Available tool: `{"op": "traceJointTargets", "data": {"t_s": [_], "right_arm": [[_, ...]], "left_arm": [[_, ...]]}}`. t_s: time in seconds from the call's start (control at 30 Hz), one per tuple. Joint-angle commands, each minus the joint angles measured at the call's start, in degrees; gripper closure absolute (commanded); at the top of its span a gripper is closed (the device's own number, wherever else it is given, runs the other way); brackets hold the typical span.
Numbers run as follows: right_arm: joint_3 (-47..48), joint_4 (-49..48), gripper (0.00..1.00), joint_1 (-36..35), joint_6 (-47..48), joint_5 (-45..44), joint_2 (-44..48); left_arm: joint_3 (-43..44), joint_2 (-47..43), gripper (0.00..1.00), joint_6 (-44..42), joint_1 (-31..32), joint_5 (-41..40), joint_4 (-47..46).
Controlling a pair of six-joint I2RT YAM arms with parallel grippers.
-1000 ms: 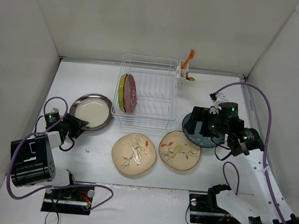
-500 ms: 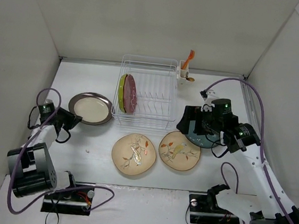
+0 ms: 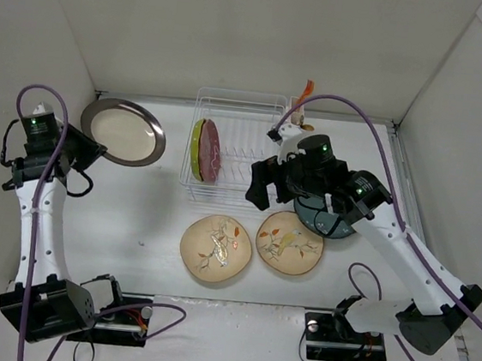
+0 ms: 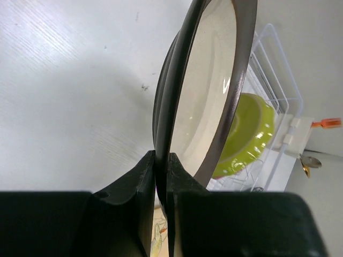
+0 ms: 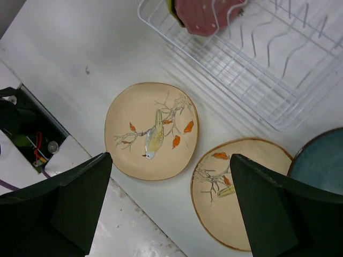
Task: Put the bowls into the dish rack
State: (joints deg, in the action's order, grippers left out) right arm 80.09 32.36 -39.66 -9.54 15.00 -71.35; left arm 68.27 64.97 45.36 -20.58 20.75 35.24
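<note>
My left gripper [image 3: 82, 151] is shut on the rim of the grey bowl [image 3: 124, 132] with a cream inside and holds it tilted in the air, left of the dish rack [image 3: 235, 150]; the wrist view shows its fingers [image 4: 140, 176] pinching the rim [image 4: 177, 96]. The lime green bowl [image 3: 195, 148] and pink bowl [image 3: 210, 151] stand upright in the rack's left end. My right gripper [image 3: 262, 184] is open and empty above two cream bird-print bowls [image 5: 151, 130] [image 5: 241, 190]. The dark teal bowl [image 3: 327, 220] lies under the right arm.
A white utensil cup [image 3: 296, 122] with an orange utensil hangs on the rack's right rear corner. White walls close in the table on three sides. The arm bases and cables sit at the near edge.
My left gripper has lifted the grey bowl off the table and raised it up and left, tilted. My right arm has swung left from the teal bowl toward the rack's front.
</note>
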Motion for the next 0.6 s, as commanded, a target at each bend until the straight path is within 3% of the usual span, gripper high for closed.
{"op": "traceJointTargets", "data": {"t_s": [0.0,0.13,0.37,0.57], "right_arm": [[5.68,-3.09,0.11,-3.48,4.70,-0.59,-2.29],[10.07,-3.18,0.11,-5.87,8.13,0.90,-3.88],[14.21,-3.09,0.11,-9.73,13.84,0.38,-5.90],[14.48,-3.27,0.11,-11.23,15.60,-1.47,-6.43]], "left_arm": [[11.43,-1.16,1.00,-2.03,1.86,2.01,4.81],[20.74,-1.07,1.00,-2.47,4.48,0.61,9.66],[26.56,0.24,1.00,0.42,12.22,3.06,11.34],[29.72,3.58,1.00,3.68,26.80,-3.17,10.98]]}}
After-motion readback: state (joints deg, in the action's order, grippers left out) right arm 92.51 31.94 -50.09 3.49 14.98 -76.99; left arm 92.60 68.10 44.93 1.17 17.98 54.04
